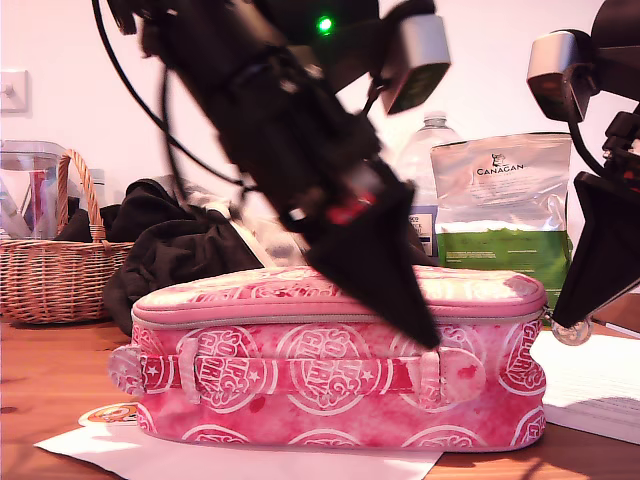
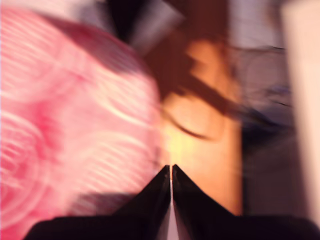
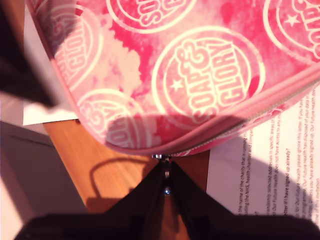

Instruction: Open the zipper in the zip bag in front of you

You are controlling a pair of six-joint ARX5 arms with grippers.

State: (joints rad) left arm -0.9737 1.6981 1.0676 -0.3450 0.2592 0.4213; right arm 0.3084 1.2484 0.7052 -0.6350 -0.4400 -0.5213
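Grasp step. My second gripper (image 3: 166, 175) clenched on zipper (image 3: 270, 111) pull at zip bag (image 3: 190, 65) corner; my first gripper (image 2: 171, 172) clenched, empty. Next: drag pull along seam.

Black arms, tapered black jaws, black cables, grey camera housings, green light

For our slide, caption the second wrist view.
My second gripper, shut on the zipper pull at the zip bag edge.

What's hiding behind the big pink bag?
Behind the zip bag I see a black bundle of clothes, a clear bottle and a silver-green pouch. Their lower parts are covered by the bag.
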